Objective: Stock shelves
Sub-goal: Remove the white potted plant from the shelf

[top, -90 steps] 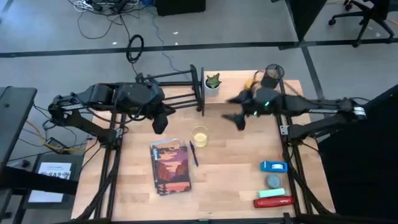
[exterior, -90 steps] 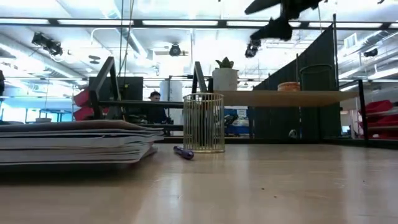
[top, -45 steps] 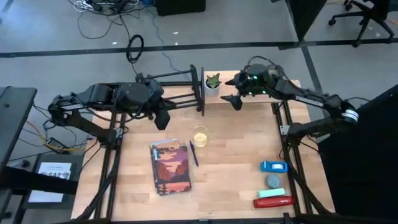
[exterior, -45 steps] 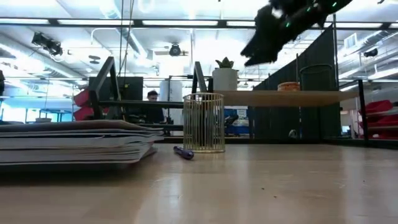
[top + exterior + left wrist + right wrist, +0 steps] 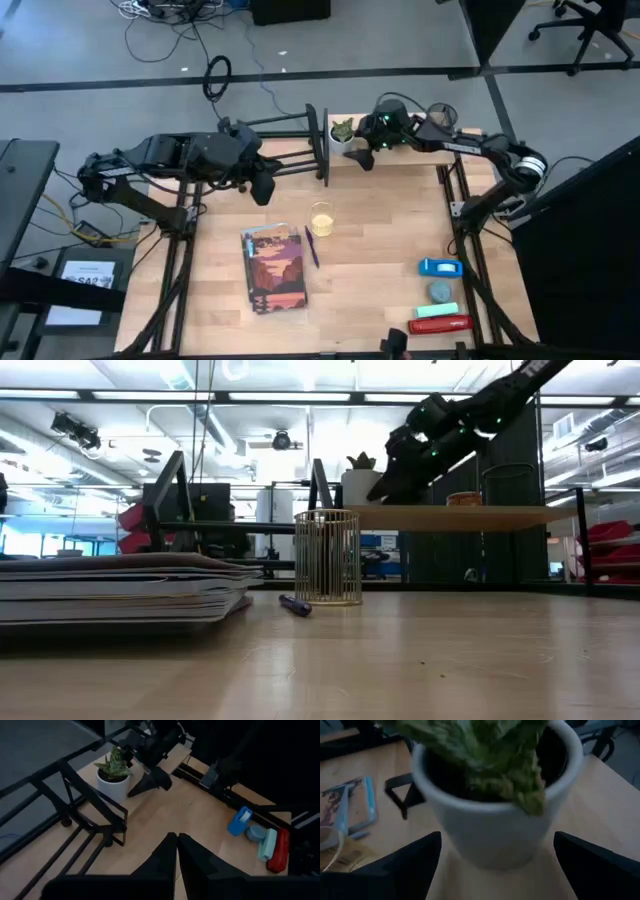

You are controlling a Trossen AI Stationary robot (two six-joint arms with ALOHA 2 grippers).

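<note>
— On the wooden shelf (image 5: 400, 160) we've a black mesh holder, a small orange item and the potted plant (image 5: 343, 130), our right gripper (image 5: 495, 865) spread wide around it.

— And the black rack (image 5: 290, 150) beside it's bare; left gripper (image 5: 176, 845) pressed together. Books (image 5: 273, 268), cup (image 5: 321, 218), pen (image 5: 311, 245) remain.

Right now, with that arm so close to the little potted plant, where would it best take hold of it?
Probably around the white pot's round wall, below the rim, one finger on each side. The right tool is open, its fingers wide apart on either side of the pot, slanting down from the right. The pot stands upright and its leaves spill over the top, so gripping from above looks awkward.
</note>
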